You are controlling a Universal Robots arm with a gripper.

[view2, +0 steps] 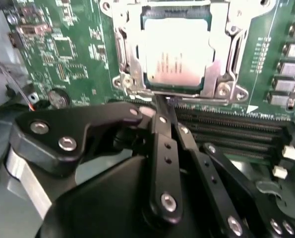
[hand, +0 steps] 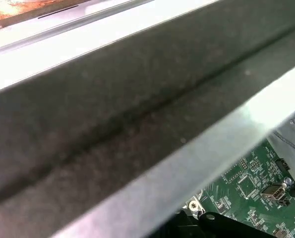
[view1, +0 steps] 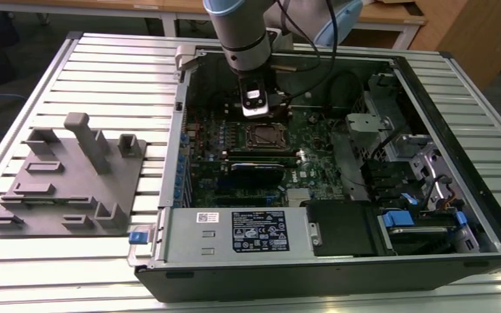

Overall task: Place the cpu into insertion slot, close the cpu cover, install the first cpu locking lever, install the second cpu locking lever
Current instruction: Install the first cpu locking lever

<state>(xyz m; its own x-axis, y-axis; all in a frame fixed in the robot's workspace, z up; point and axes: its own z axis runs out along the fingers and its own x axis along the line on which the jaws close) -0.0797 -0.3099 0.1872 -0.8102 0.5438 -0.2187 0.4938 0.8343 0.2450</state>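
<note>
An open computer case [view1: 425, 117] lies on a slatted table [view1: 85, 72]. The cpu [view2: 176, 54] sits flat in the slot [view2: 125, 54] under the cover [view2: 230, 47], at twelve o'clock from my claw [view2: 162, 106], whose fingers are together on nothing.

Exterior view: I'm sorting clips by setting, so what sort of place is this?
Probably a robotics lab or test bench: an open computer case lies on a slatted metal table, a grey fixture sits beside it, and wooden desks stand behind.

Slatted metal table [view1: 76, 72], wooden desks [view1: 381, 16]
</note>
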